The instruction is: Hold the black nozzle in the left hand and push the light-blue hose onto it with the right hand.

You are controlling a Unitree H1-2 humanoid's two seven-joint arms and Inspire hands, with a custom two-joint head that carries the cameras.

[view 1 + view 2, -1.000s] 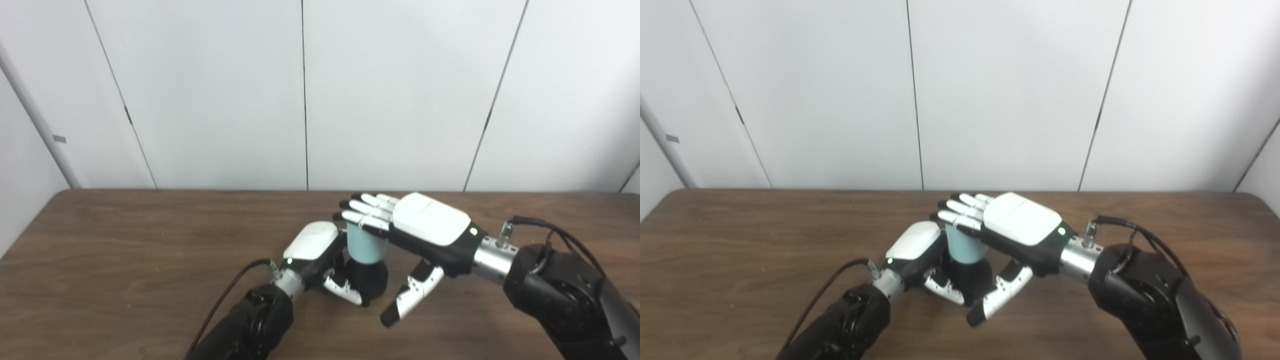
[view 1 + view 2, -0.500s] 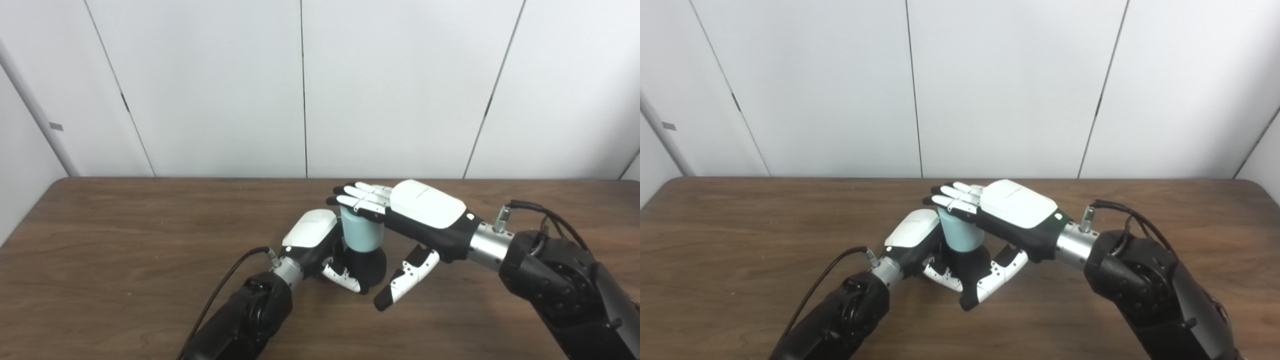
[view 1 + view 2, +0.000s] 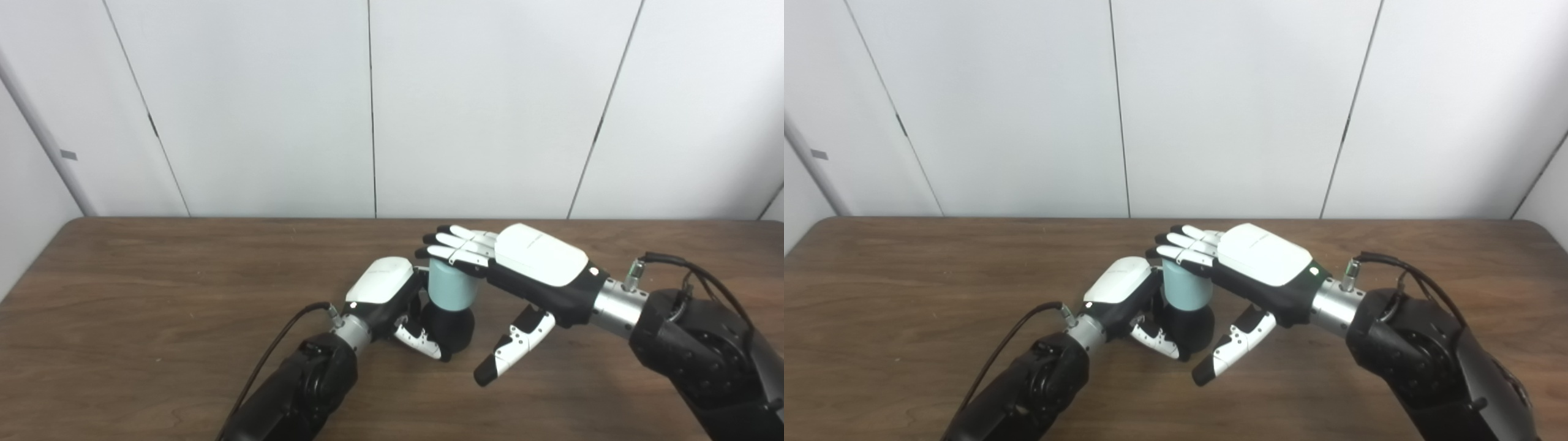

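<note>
- Left hand (image 3: 392, 300) is wrapped around the black nozzle (image 3: 450, 327), fingers curled on its dark round body; nozzle sits upright on the bench (image 3: 153, 294), roughly mid-bench.
- Light-blue hose (image 3: 452, 289), a short pale cylinder, stands on top of the nozzle, touching it; can't tell how far it is seated.
- Right hand (image 3: 527, 269) lies flat, palm down, fingers (image 3: 456, 248) extended over the hose's top end, thumb hanging loose below and apart; it grips nothing, just presses or rests on the cap.
- Step in hand, as I judge it: pushing the hose down onto the nozzle.
- To do it well: push straight down along the hose axis, keep the palm centred so the hose doesn't tip, left hand braced firm against the bench.
- Risk: off-centre push could cock the hose sideways.
- Right eye view shows the right thumb closer beside the nozzle base; left eye view shows a clearer gap there.
</note>
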